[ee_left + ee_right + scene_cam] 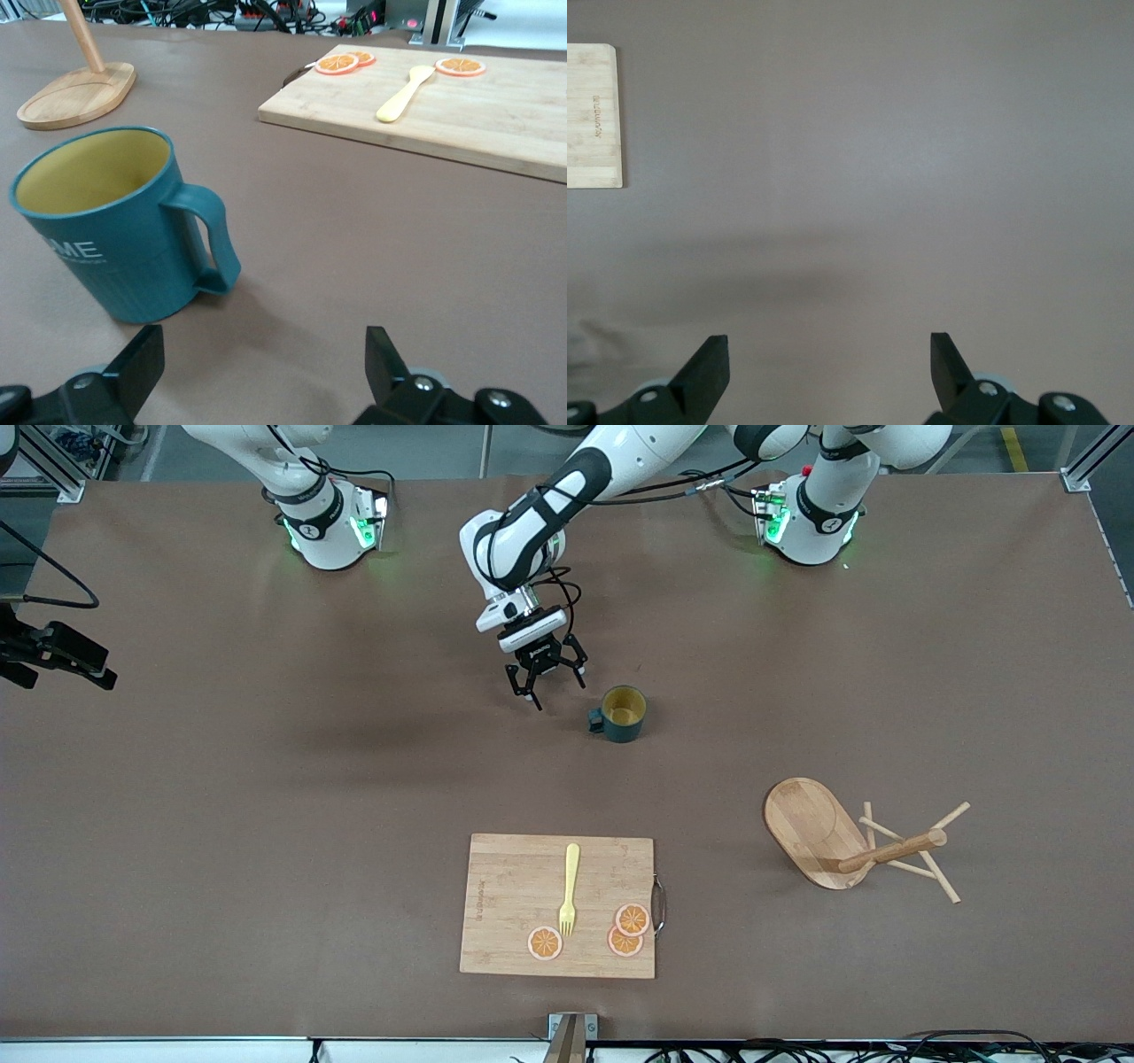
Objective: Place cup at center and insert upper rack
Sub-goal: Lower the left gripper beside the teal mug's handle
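Note:
The dark teal cup [622,714] with a mustard-yellow inside stands upright near the middle of the table; in the left wrist view [106,230] its handle faces my fingers. My left gripper [558,693] is open and empty, low beside the cup toward the right arm's end, not touching it [261,345]. The wooden mug tree [833,837] stands upright toward the left arm's end, nearer the front camera than the cup; its base also shows in the left wrist view [75,93]. My right gripper [828,350] is open and empty above bare table, at the left edge of the front view.
A bamboo cutting board [514,903] lies near the front edge with a yellow fork [569,890] and orange slices [545,943] on it. It also shows in the left wrist view [496,106], and its corner in the right wrist view [594,115].

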Available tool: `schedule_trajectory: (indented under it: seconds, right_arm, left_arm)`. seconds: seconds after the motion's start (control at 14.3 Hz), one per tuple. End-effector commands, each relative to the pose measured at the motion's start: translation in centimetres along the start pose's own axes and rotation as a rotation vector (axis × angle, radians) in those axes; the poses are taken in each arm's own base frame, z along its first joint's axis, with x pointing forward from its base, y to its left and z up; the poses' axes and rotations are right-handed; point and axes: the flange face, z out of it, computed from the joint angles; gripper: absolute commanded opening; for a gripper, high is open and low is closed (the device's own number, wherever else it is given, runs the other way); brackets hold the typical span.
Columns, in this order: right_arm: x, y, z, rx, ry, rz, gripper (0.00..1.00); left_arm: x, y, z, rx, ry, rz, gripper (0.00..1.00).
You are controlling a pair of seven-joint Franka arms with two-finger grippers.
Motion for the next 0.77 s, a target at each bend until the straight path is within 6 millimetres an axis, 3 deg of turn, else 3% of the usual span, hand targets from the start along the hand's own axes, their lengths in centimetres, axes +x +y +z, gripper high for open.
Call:
schedule_trajectory:
  seconds: [0.0, 0.28, 0.7]
  right_arm:
    - [-0.8, -0.2, -0.3, -0.012, 0.001, 0.002, 1.00]
    - [-0.8, -0.4, -0.3, -0.013, 0.001, -0.004, 1.00]
    - [-0.7, -1.2, -0.2, -0.022, 0.001, -0.023, 1.00]
  left_arm:
    - [-0.4, 0.2, 0.8, -0.032, 0.088, 0.008, 1.00]
    - [0.4, 0.4, 2.1, -0.073, 0.168, -0.039, 1.00]
    - [-0.6, -0.5, 3.7, -0.076, 0.242, -0.082, 1.00]
